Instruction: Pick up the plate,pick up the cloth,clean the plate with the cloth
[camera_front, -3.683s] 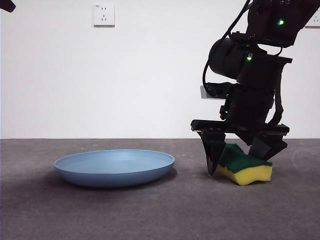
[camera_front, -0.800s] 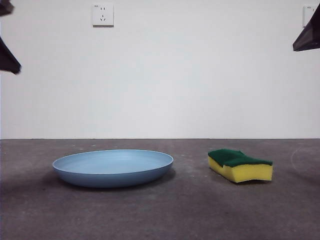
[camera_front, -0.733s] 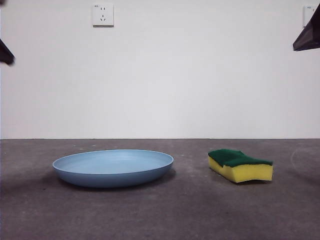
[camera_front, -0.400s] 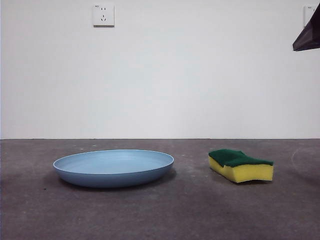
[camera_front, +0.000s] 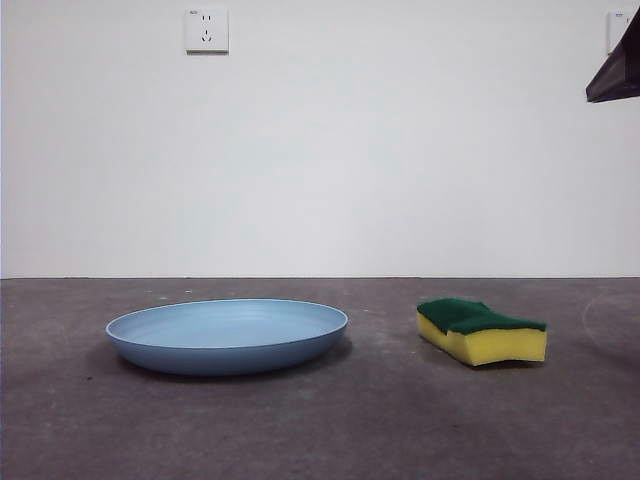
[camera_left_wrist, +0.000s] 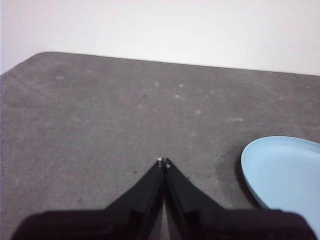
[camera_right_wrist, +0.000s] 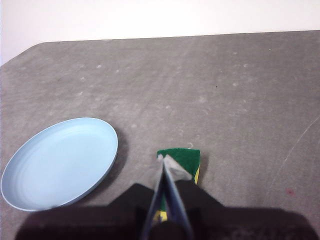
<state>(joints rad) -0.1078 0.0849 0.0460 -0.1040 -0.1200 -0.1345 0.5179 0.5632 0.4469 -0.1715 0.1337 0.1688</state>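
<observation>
The light-blue plate (camera_front: 228, 335) lies flat on the grey table, left of centre in the front view; it also shows in the right wrist view (camera_right_wrist: 60, 162) and at the edge of the left wrist view (camera_left_wrist: 287, 172). The cloth, a yellow sponge with a green top (camera_front: 482, 331), lies flat to its right, apart from it. My right gripper (camera_right_wrist: 163, 161) is shut and empty, high above the sponge (camera_right_wrist: 181, 158); only a black tip (camera_front: 615, 70) shows in the front view. My left gripper (camera_left_wrist: 163, 162) is shut and empty, raised beside the plate.
A white wall with a socket (camera_front: 206, 30) stands behind the table. The table's rounded far corner (camera_left_wrist: 35, 57) shows in the left wrist view.
The right gripper has let go of the sponge and risen out of the scene. The left arm's black tip has left the top left corner. Plate and sponge lie still.
</observation>
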